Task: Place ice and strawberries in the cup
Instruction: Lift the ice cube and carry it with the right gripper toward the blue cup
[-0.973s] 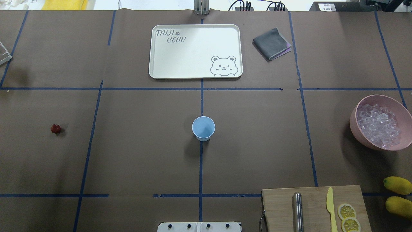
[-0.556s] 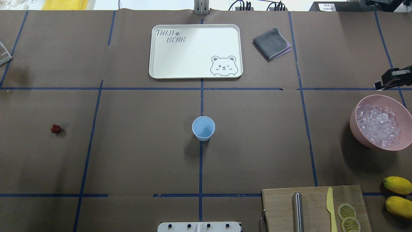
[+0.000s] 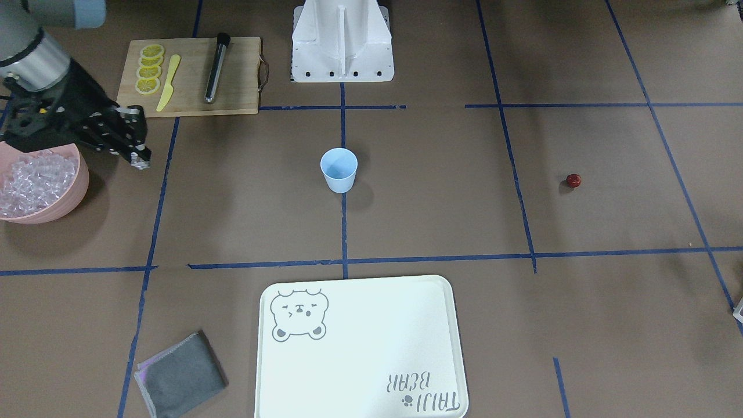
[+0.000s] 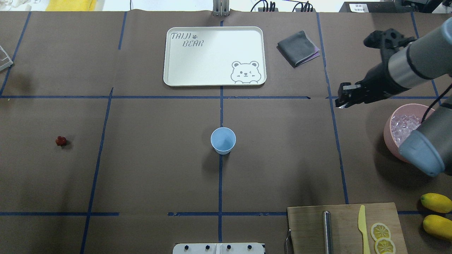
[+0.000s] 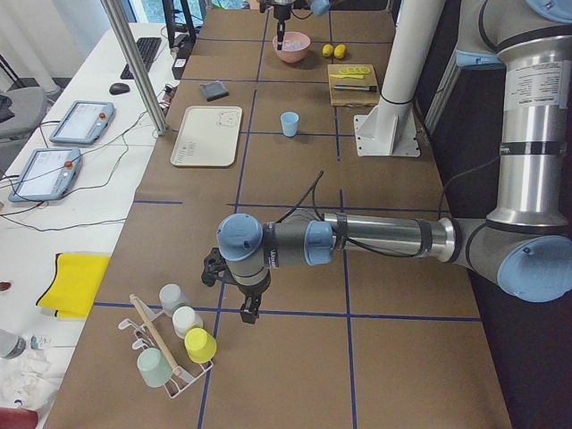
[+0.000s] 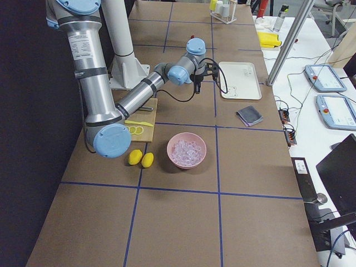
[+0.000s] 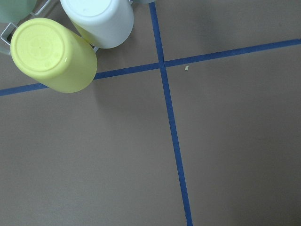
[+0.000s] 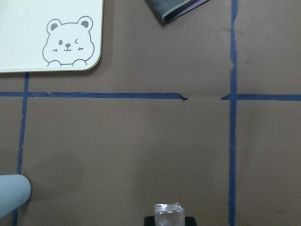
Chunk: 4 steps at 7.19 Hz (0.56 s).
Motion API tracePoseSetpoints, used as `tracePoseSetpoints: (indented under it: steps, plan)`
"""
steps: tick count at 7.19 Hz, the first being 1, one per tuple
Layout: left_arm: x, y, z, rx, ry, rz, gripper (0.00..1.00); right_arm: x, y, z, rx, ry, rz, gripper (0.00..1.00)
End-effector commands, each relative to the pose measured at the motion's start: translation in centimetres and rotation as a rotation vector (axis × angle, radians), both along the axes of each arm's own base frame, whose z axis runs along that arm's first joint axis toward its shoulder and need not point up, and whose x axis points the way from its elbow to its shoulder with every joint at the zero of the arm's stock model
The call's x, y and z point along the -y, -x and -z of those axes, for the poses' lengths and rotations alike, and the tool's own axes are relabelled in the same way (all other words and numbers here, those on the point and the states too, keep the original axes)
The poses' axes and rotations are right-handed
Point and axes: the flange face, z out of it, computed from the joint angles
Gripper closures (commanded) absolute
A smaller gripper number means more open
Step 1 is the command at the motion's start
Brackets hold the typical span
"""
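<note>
The pale-blue cup [image 4: 223, 140] stands upright at the table's middle; it also shows in the front view [image 3: 339, 169] and at the right wrist view's lower left [image 8: 11, 194]. The dark-red strawberry [image 4: 61, 141] lies far left on the table. My right gripper [image 4: 340, 100] is shut on a clear ice cube [image 8: 168, 214] and hangs above the table between the pink bowl [image 4: 391, 135] of ice [image 4: 404, 125] and the cup. My left gripper [image 5: 248, 313] shows only in the exterior left view, beside a cup rack. I cannot tell whether it is open or shut.
A white bear tray [image 4: 214, 56] and a grey cloth [image 4: 298, 47] lie at the back. A cutting board [image 4: 344, 225] with a yellow knife, lemon slices and a metal rod is front right, two lemons [image 4: 436, 203] beside it. Upturned cups [image 7: 51, 54] sit below the left wrist.
My right arm has come in from the right edge and moved left, away from the pink bowl toward the table's middle. The cup and the strawberry have not moved.
</note>
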Motion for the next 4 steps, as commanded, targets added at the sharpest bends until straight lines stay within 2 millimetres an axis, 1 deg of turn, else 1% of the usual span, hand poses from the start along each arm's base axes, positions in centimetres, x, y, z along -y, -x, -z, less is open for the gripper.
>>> tracePoseSetpoints:
  steps: [1, 2, 3, 4]
  plan:
    - [-0.1, 0.0, -0.2, 0.000, 0.005, 0.001, 0.00, -1.5, 8.1, 9.5, -0.135, 0.018, 0.008, 0.95]
    - [-0.1, 0.0, -0.3, 0.000, 0.005, 0.000, 0.00, -2.3, 10.1, 11.5, -0.154, 0.033, 0.009, 0.95]
    - [-0.1, 0.0, -0.3, 0.000, 0.008, 0.000, 0.00, -2.4, 13.2, 14.3, -0.137, 0.071, -0.019, 0.96]
    - [-0.1, 0.0, -0.5, 0.000, 0.010, 0.000, 0.00, -3.5, 16.9, 16.3, -0.147, 0.065, -0.042, 0.95]
